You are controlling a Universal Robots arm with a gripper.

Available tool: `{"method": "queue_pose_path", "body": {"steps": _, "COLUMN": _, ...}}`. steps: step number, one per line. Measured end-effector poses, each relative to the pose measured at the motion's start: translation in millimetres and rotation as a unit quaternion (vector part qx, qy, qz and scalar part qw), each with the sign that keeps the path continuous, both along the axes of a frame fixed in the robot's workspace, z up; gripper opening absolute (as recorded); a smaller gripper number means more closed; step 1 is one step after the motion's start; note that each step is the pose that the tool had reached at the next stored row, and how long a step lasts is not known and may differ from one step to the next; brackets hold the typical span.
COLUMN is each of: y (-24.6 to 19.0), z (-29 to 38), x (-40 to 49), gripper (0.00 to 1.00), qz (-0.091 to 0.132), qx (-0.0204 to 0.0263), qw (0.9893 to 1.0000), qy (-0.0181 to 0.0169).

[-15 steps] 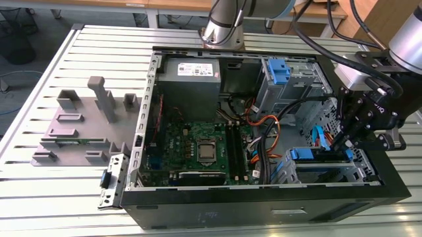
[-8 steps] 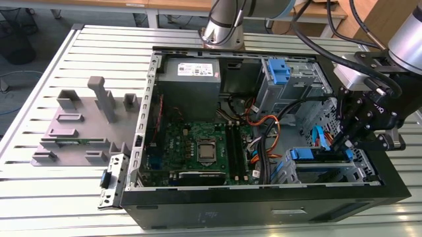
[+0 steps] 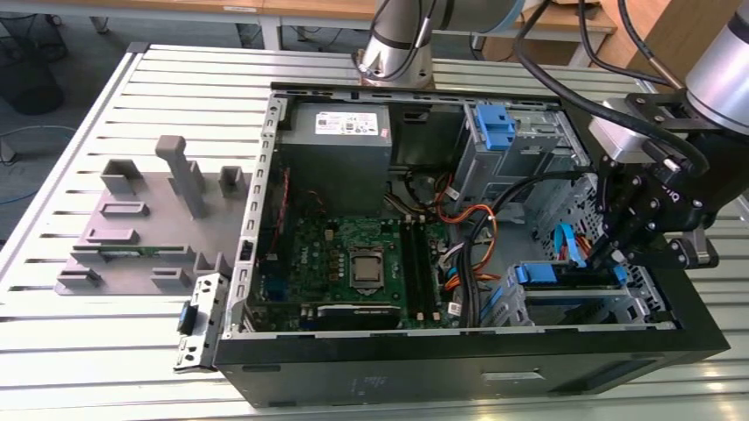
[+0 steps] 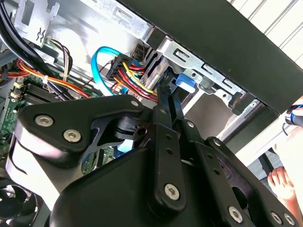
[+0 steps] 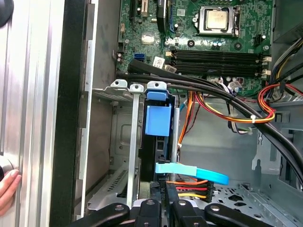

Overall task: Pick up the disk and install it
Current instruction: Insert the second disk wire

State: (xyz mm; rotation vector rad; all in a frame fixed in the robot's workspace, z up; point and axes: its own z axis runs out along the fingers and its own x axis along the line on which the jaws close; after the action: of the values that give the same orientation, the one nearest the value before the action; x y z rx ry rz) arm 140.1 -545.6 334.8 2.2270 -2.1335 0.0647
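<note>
1. The gripper (image 3: 618, 254) hangs over the drive cage at the front corner of the open computer case (image 3: 468, 368), on the exterior view's right. It is nearly shut, but its fingertips are hidden behind its own black linkage, so I cannot tell whether it is holding anything.
2. The disk (image 5: 158, 156) stands on edge in a slot of the metal drive cage (image 5: 120, 137), directly below the gripper. Only its thin dark edge and blue plastic rail tab (image 5: 158, 120) show; its label is hidden.
3. A flat blue data cable (image 5: 191, 171) and a bundle of red, yellow and orange wires (image 5: 187, 188) cross just beside the disk's near end, leaving little room there.
4. One green motherboard (image 3: 351, 263) lies on the case floor, and one grey power-supply box (image 3: 339, 132) sits at the far end.
5. One grey plastic stand (image 3: 146, 219) with upright posts rests on the slatted table (image 3: 105, 351), beside the case.
6. Part of a person's hand (image 5: 7, 189) shows at the table edge, cut off by the frame.
</note>
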Motion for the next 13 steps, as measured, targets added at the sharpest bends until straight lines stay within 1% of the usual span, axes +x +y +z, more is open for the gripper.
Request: {"method": "queue_pose_path", "body": {"steps": 13, "y": -0.4, "z": -0.4, "x": -0.2, "gripper": 0.16, "qz": -0.009, "qx": 0.0000, "qw": 1.0000, "qy": 0.0000}}
